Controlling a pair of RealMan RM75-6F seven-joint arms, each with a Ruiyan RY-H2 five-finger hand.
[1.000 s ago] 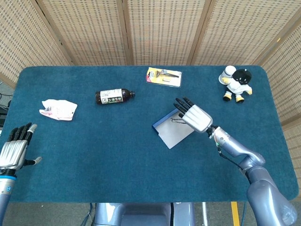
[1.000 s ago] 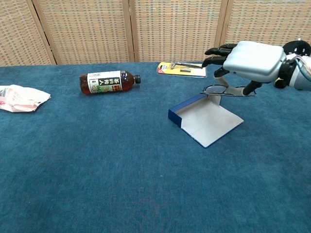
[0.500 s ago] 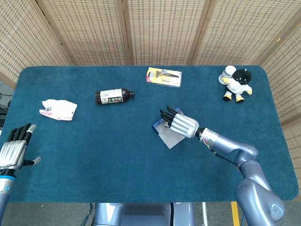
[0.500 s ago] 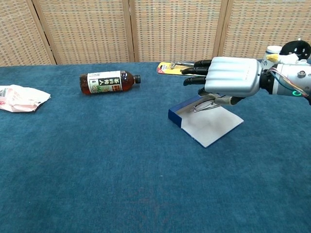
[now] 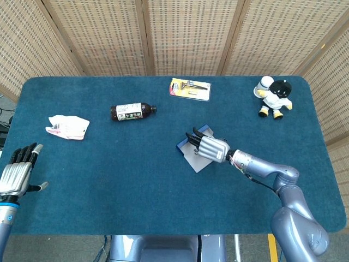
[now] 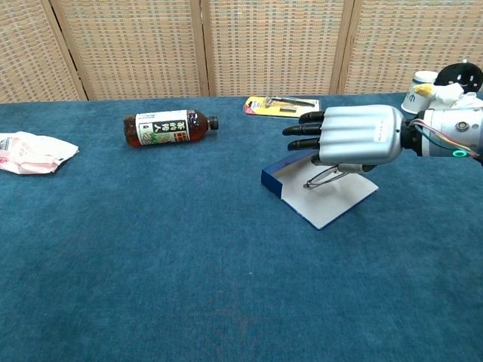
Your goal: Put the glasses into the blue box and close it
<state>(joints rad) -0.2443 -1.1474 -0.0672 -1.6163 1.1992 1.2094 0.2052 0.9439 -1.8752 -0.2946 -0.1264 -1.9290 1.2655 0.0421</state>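
The blue box (image 6: 273, 179) lies open at mid-table, white inside, its lid folded flat toward the front; in the head view the box (image 5: 193, 161) is partly covered. My right hand (image 6: 353, 136) hovers palm down just over it, fingers stretched to the left. The thin wire glasses (image 6: 323, 178) hang under the palm, held from above, their lower edge down at the box's white floor. The thumb shows under the palm. In the head view my right hand (image 5: 209, 147) covers the glasses. My left hand (image 5: 16, 173) is open at the table's front left edge, holding nothing.
A brown bottle (image 5: 132, 111) lies on its side at the back left of the box. A crumpled white packet (image 5: 67, 126) sits far left. A yellow carded razor (image 5: 190, 89) lies behind the box. A toy figure (image 5: 275, 97) stands at the back right.
My right hand came down and leftward with the glasses, from above the box's back edge to low over its white inside. The left hand stayed put.
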